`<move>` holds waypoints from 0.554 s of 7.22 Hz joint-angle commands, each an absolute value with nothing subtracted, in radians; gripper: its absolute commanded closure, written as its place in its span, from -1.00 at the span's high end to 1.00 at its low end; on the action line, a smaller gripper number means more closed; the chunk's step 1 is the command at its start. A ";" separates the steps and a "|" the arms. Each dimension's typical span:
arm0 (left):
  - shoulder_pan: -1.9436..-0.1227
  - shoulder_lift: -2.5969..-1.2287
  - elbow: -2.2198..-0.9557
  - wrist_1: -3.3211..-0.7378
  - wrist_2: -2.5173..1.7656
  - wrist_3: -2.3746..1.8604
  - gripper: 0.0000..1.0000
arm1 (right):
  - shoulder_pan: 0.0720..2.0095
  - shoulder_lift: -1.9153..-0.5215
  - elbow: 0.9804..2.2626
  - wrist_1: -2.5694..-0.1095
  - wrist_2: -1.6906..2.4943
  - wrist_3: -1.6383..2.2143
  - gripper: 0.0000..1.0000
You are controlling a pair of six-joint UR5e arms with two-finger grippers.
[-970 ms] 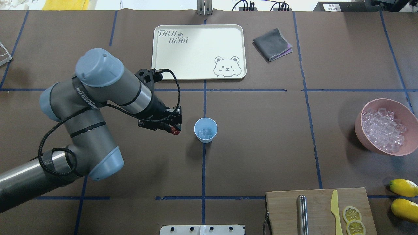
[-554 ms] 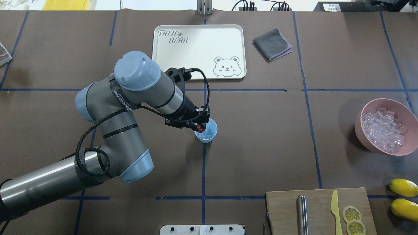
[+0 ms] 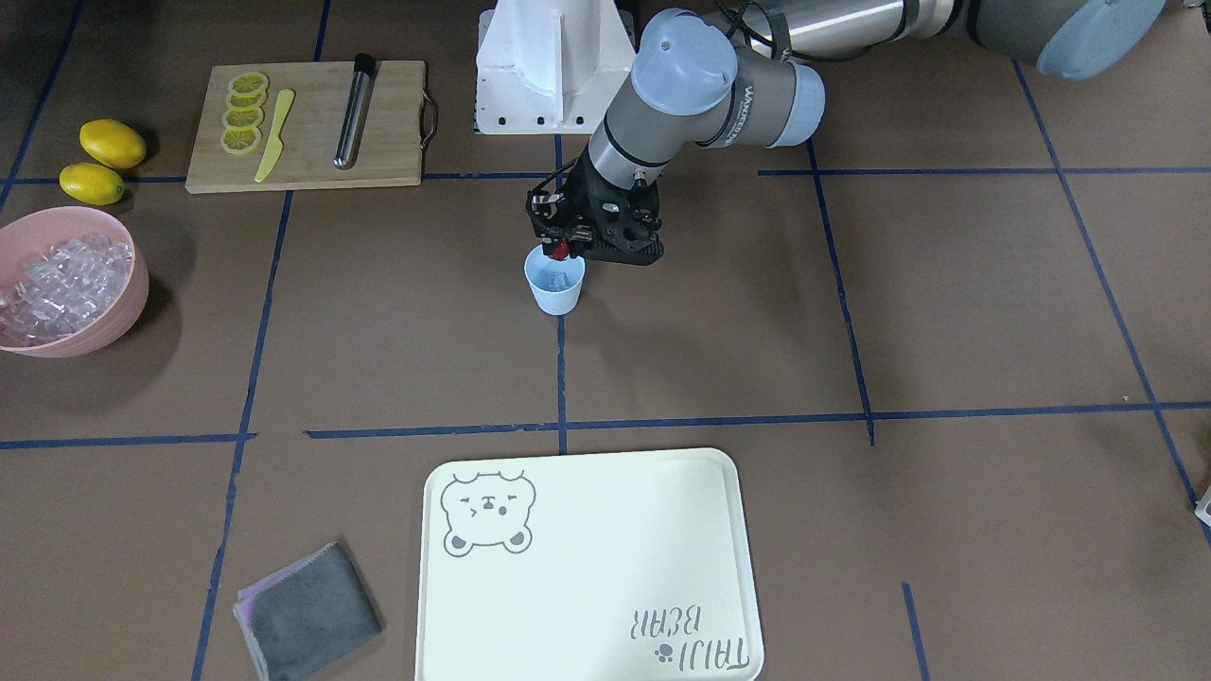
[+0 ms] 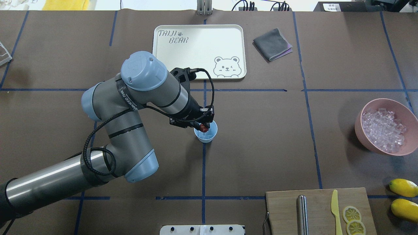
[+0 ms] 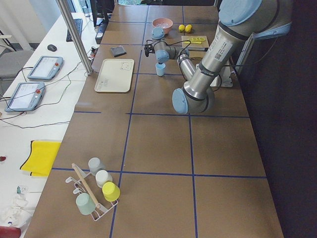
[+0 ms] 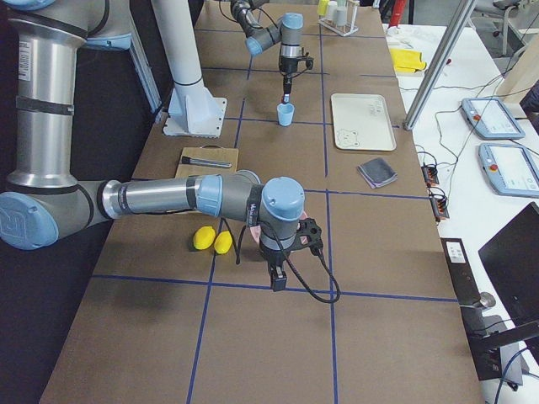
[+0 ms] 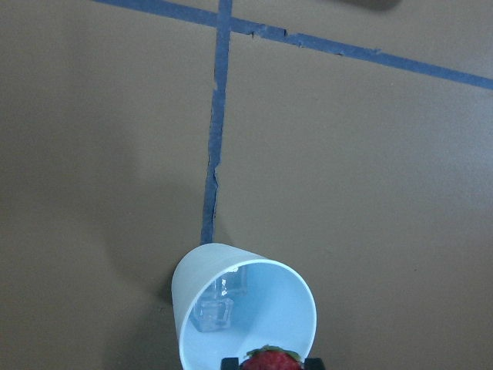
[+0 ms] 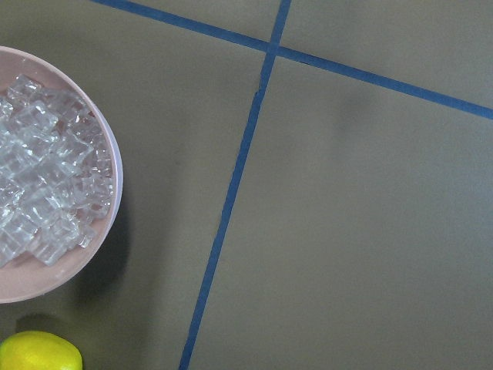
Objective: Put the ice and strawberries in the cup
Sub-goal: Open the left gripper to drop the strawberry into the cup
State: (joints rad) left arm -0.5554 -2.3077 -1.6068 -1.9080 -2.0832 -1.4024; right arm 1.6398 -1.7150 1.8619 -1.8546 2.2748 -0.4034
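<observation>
The left tool (image 4: pixel 203 126) hangs over the small pale blue plastic cup (image 4: pixel 209 134), above the edge of its mouth on the side where the left arm comes in; its two fingers are closed nearly together on the tiny red strawberry (image 4: pixel 203 128) with green leaves, and in the left wrist view the berry (image 7: pixel 271 359) shows between the two dark fingertips (image 7: pixel 229 362), just above the rim; the strawberry is not inside the cup. The cup stands upright on a blue tape line near the middle of the brown surface (image 4: pixel 261 147); at its bottom lie a few small clear ice cubes (image 7: pixel 219 305). Many more such cubes fill the big pink round bowl (image 4: pixel 359 119) at the far right of the surface, well apart from the cup; two yellow lemons (image 4: pixel 403 187) lie near this bowl. The right tool (image 6: pixel 277 282) shows only in the side view from the right, where it points down near the lemons; I cannot tell how far its fingers are open. A pale rectangular tray (image 4: pixel 156 68) with a bear drawing lies beyond the cup.
</observation>
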 commanded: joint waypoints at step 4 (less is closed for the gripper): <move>-0.616 -2.219 -1.691 -1.861 -2.071 -1.352 0.87 | 1.640 -1.717 1.858 -1.855 2.273 -0.406 1.00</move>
